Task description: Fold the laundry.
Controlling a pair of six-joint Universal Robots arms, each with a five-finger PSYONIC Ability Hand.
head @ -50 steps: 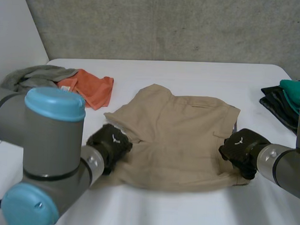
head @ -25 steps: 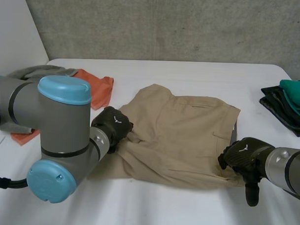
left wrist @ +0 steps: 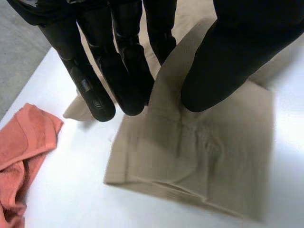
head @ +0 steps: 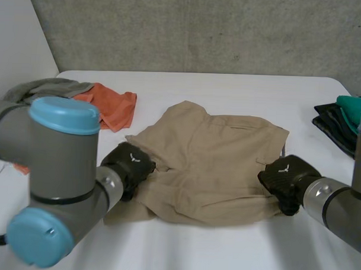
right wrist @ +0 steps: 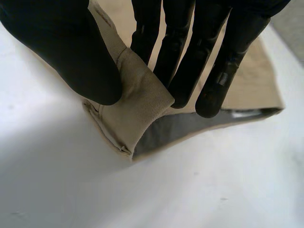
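Observation:
Tan shorts point(head: 212, 163) lie spread across the middle of the white table point(head: 229, 89). My left hand point(head: 129, 166) is at their left edge; in the left wrist view its fingers point(left wrist: 126, 71) and thumb pinch a fold of the tan shorts point(left wrist: 209, 142). My right hand point(head: 284, 179) is at the shorts' near right corner. There its thumb point(right wrist: 71, 52) and fingers point(right wrist: 190, 61) pinch the hem of the shorts point(right wrist: 137, 102), lifting it so the grey inside shows.
An orange cloth point(head: 107, 104) and a grey-green cloth point(head: 42, 90) lie at the table's far left; the orange cloth point(left wrist: 21, 147) also lies beside my left hand. A dark and teal pile of clothes point(head: 347, 120) sits at the right edge.
My right hand opened, then closed on the shorts' near right corner. The left hand, still pinching the left edge, rose and came back down. The near edge of the shorts has bunched inward.

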